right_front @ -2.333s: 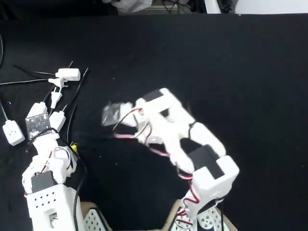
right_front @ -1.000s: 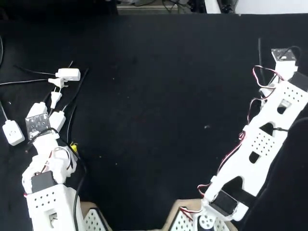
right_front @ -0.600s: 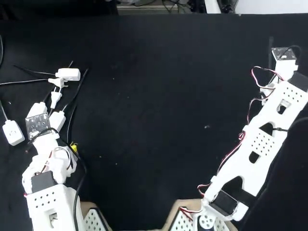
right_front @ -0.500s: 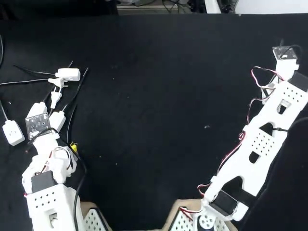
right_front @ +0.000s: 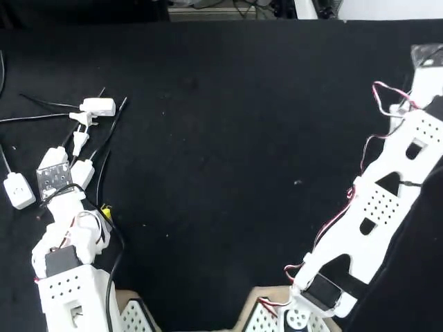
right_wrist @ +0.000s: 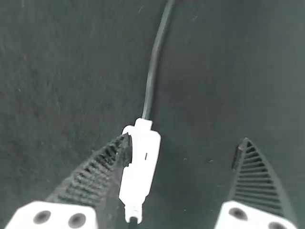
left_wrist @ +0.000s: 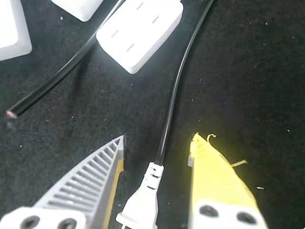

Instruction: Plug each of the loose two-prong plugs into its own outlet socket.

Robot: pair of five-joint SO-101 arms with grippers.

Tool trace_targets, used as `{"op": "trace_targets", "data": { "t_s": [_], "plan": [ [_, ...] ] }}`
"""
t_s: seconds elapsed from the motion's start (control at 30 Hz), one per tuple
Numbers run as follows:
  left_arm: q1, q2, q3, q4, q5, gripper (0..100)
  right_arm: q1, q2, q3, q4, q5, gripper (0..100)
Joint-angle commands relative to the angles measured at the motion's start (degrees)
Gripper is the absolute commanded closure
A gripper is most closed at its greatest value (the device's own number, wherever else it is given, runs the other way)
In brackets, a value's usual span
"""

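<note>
Fingers (left_wrist: 90,186) of the left gripper (left_wrist: 158,139) are spread apart and grasp nothing. A white plug (left_wrist: 140,207) lies on the black table (left_wrist: 248,71) in the gap between them, a little nearer to the grey finger than to the yellow one. Its long axis runs along the fingers, with the prongs toward the wrist and the black cable (left_wrist: 178,81) leaving past the fingertips toward a white outlet block (left_wrist: 140,31). So this plug points away from the block, and I judge that it must be turned around after the grasp.

The right gripper (right_wrist: 185,140) is also released. A white outlet block with a plug (right_wrist: 139,167) already in it lies close against one finger (right_wrist: 90,186), touching it or just beside, I cannot tell which, and well apart from the other finger. Its axis also follows the fingers, and its cable (right_wrist: 155,62) goes away from the wrist.

In the high view the other outlet pieces (right_front: 19,190) are grouped at 9 o'clock of the table, just ahead of the left arm (right_front: 66,235), while the right arm (right_front: 377,200) stretches to 2 o'clock, well apart from them. The left arm is the nearer one to those sockets
</note>
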Motion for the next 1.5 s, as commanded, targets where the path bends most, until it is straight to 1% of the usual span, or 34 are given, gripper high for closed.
{"op": "trace_targets", "data": {
  "t_s": [0.0, 0.13, 0.27, 0.43, 0.53, 0.6, 0.73, 0.9, 1.03, 1.07, 1.13, 1.27, 1.33, 1.47],
  "plan": [
    [-0.31, -0.35, -2.51, -0.88, 0.35, 77, -3.69, -10.33, -2.95, -0.09, -3.96, 68.1],
    [-0.31, -0.35, -2.51, -0.88, 0.35, 77, -7.56, -16.66, -2.95, 4.66, -6.51, 68.1],
    [-0.31, -0.35, -2.51, -0.88, 0.35, 77, -12.75, -23.16, -2.95, 10.37, -6.59, 68.1],
    [-0.31, -0.35, -2.59, -0.88, 0.35, 77, -18.11, -29.58, -2.68, 12.84, -6.86, 68.1],
    [-0.31, -0.35, -2.51, -0.88, 0.35, 77, -19.78, -34.15, -0.66, 12.92, -10.64, 68.1],
    [-0.31, -0.35, -2.51, -0.97, 0.35, 77, -21.01, -39.43, 4.70, 13.01, -14.15, 68.1],
    [-0.31, -0.35, -2.51, -0.97, 0.35, 78, -25.32, -56.13, 24.57, 12.84, -17.85, 68.1],
    [-0.31, -0.44, -2.42, -0.97, 0.35, 78, -32.62, -76.00, 50.95, 12.13, -17.58, 68.1],
    [-0.31, -0.44, -2.42, -0.97, 0.53, 78, -38.59, -87.60, 71.96, 9.76, -17.76, 68.3],
    [-0.31, -0.44, -2.42, -0.97, 0.53, 78, -40.62, -90.15, 77.67, 8.79, -17.67, 69.7],
    [-0.31, -0.44, -2.42, -0.97, 0.53, 78, -44.31, -95.08, 90.95, 3.96, -17.58, 75.2],
    [-0.31, -0.44, -2.42, -0.97, 0.53, 78, -50.73, -105.27, 115.91, -12.04, -17.93, 87.1],
    [-0.31, -0.44, -2.42, -0.97, 0.35, 78, -54.95, -109.76, 127.16, -20.48, -18.02, 89.4],
    [-0.31, -0.44, -2.51, -0.97, 0.35, 78, -62.33, -115.38, 147.65, -37.19, -18.02, 89.4]
  ]
}}
